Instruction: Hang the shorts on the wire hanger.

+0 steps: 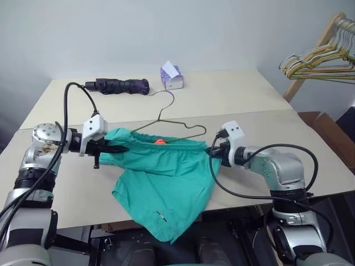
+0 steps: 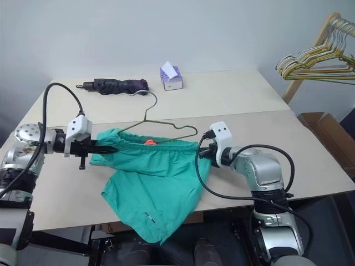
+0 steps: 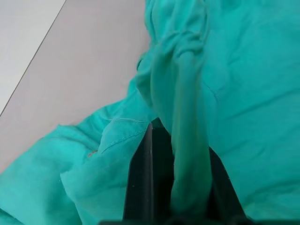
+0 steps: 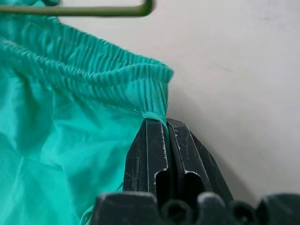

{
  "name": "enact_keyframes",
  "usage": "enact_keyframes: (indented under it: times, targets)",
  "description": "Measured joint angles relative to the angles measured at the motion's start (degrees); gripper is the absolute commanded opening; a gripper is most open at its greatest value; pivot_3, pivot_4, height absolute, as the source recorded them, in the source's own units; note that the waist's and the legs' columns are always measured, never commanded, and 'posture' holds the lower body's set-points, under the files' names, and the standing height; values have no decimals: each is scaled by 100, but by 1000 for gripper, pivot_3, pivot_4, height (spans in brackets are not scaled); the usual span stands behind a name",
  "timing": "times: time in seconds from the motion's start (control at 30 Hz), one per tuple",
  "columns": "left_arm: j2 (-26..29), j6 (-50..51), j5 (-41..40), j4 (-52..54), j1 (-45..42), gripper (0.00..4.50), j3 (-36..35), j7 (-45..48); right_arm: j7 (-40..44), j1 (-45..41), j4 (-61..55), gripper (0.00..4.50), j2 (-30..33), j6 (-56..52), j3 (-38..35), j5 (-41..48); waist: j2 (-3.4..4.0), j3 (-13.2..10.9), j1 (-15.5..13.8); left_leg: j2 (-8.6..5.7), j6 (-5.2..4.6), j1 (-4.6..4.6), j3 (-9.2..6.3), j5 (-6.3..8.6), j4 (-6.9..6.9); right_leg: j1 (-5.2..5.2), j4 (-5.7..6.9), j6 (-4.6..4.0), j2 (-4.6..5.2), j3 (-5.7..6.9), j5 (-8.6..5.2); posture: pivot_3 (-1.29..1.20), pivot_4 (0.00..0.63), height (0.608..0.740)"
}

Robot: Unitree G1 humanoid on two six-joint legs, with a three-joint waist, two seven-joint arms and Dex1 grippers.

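**Both claws clamped on shorts waistband; hanger's left end inside it**

Right claw (image 4: pixel 166 123): fingers pressed together, thin fold of teal cloth pinched between them at the right end of the gathered waistband. Seen from the head, the claw (image 1: pixel 212 151) sits at the right corner of the shorts (image 1: pixel 161 183), pointing toward the left arm.

Left claw (image 3: pixel 176 140): black fingers closed on a bunched roll of the same cloth, which runs up between them. From the head, this claw (image 1: pixel 113 148) holds the left end of the waistband, pointing toward the right arm.

Shorts: waistband stretched between the two claws, roughly level and held at the two corners. The body of the cloth falls forward over the surface (image 1: pixel 66 183); the lower hem droops past the near edge. A small orange spot (image 1: pixel 160 141) shows at the top of the waistband, near its middle; cannot tell what it is.

Hanger (image 1: pixel 169 119): thin olive-grey wire, left end tucked into the waistband opening, right end still outside behind the band, hook toward the far side. Its lower bar runs into the opening; whether wire and cloth touch cannot be told.

Farther back: folded dark umbrella (image 1: pixel 119 85) and a small purple-and-white tissue box (image 1: pixel 171 77), well apart from the shorts. Far right: a bunch of pale hangers (image 1: pixel 316 64) on a wooden rack (image 1: pixel 317 47).
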State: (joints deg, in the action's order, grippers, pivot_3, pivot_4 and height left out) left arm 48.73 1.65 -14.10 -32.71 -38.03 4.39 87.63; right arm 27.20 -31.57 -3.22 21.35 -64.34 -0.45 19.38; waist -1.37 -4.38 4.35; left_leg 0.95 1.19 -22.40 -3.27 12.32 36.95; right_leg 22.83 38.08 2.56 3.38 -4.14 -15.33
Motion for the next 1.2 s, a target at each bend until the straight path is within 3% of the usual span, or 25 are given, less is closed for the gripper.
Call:
enact_keyframes:
  times: [0.27, 0.83, 0.97, 1.17, 1.2]
  targets:
    - [605, 66, -248, 383, 358, 0, -85, 296, 2, -124, 324, 12, -5, 469, -64, 331, 1, -1, -25, 1, 0, 2, -1, 0, -3, -2, -1, 0, 1, 1, 0, 2, 58, 740]
    - [626, -285, 41, 251, 379, 0, -40, -201, 366, 30, 285, 12, 482, 1282, -55, 745, 1, -2, -47, 0, 0, -4, 1, 0, -3, 3, -3, 1, 1, 1, -1, 0, 39, 740]
    - [400, -139, 35, 179, 269, 0, -48, -317, 856, 502, -223, 12, 755, 1949, -169, 870, 1, -2, -82, -1, 0, -3, 2, 0, -2, -1, -4, 2, 2, 1, -1, -11, 31, 740]
    - [-496, 114, 53, -75, -121, 0, -53, -674, 1311, 717, -838, 12, 1130, 2508, -341, 887, -5, 2, -113, -2, 0, -1, 3, 0, 2, -4, -3, 1, 2, 1, 0, -31, 19, 740]
    - [-550, 116, 55, -93, -176, 0, -52, -688, 1278, 714, -838, 259, 1130, 2523, -340, 855, -5, 2, -110, -2, 0, -2, 3, 0, 2, -3, -3, 1, 2, 1, 0, -42, 14, 740]
